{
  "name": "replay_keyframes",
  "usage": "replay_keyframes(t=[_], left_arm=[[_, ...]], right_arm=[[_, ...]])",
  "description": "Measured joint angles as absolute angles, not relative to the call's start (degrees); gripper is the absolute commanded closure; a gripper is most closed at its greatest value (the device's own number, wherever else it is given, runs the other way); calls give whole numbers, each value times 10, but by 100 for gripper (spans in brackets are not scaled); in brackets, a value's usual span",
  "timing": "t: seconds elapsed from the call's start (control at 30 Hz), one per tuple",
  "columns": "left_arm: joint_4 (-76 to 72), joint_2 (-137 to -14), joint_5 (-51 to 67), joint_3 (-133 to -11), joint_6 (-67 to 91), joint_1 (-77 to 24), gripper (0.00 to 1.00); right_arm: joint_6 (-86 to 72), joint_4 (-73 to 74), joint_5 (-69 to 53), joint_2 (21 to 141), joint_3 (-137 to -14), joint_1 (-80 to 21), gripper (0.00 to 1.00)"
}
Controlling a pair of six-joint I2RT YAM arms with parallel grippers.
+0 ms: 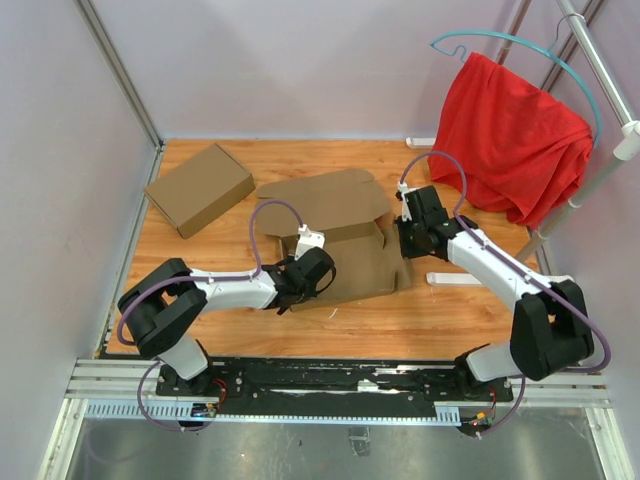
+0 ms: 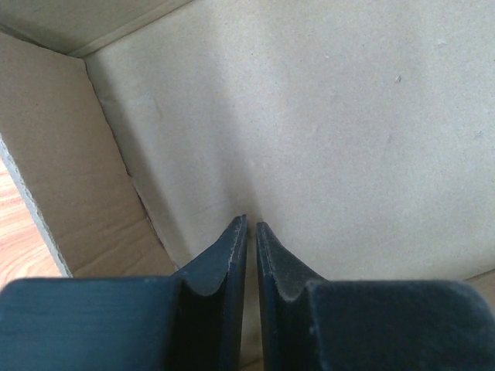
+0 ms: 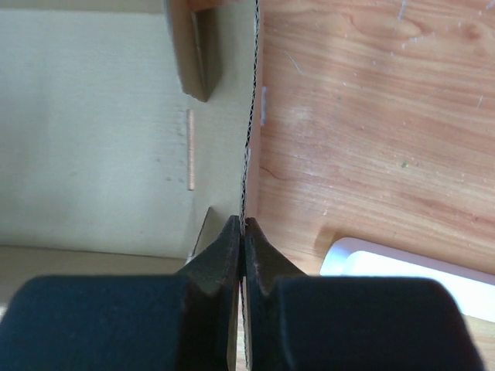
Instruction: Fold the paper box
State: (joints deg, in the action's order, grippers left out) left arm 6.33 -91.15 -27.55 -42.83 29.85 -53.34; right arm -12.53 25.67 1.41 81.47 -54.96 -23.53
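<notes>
Paper box (image 3: pixel 93 116) edge inside right gripper (image 3: pixel 244 229)

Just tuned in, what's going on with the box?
Both arms are on the half-folded paper box. The right gripper is shut on a cardboard edge on its right side. The left gripper, nearly closed and empty, points at the box's inner floor. The lid panel lies flat behind, not folded over yet.

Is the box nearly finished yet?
Not yet. One side wall looks raised. The right gripper pinches the paper box by its right edge while the left gripper sits inside it. The lid lies open, not folded over.
</notes>
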Motion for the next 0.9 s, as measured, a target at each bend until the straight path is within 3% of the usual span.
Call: replay_keyframes(t=[0.4,0.53,0.7,0.9], left_arm=[[47,-920,-276,-431,297,-533,85],[43,-921,-276,-431,297,-533,84],[38,-920,-277,-427,297,-533,85],[37,-920,-277,-427,297,-533,85]], right_arm=[[-140,216,-139,811,-568,-238,98],[-154,187,-179,843,-568,-243,78],[-163,165,-193,864,-559,-249,44],[-162,165,-178,856,-556,-251,27]])
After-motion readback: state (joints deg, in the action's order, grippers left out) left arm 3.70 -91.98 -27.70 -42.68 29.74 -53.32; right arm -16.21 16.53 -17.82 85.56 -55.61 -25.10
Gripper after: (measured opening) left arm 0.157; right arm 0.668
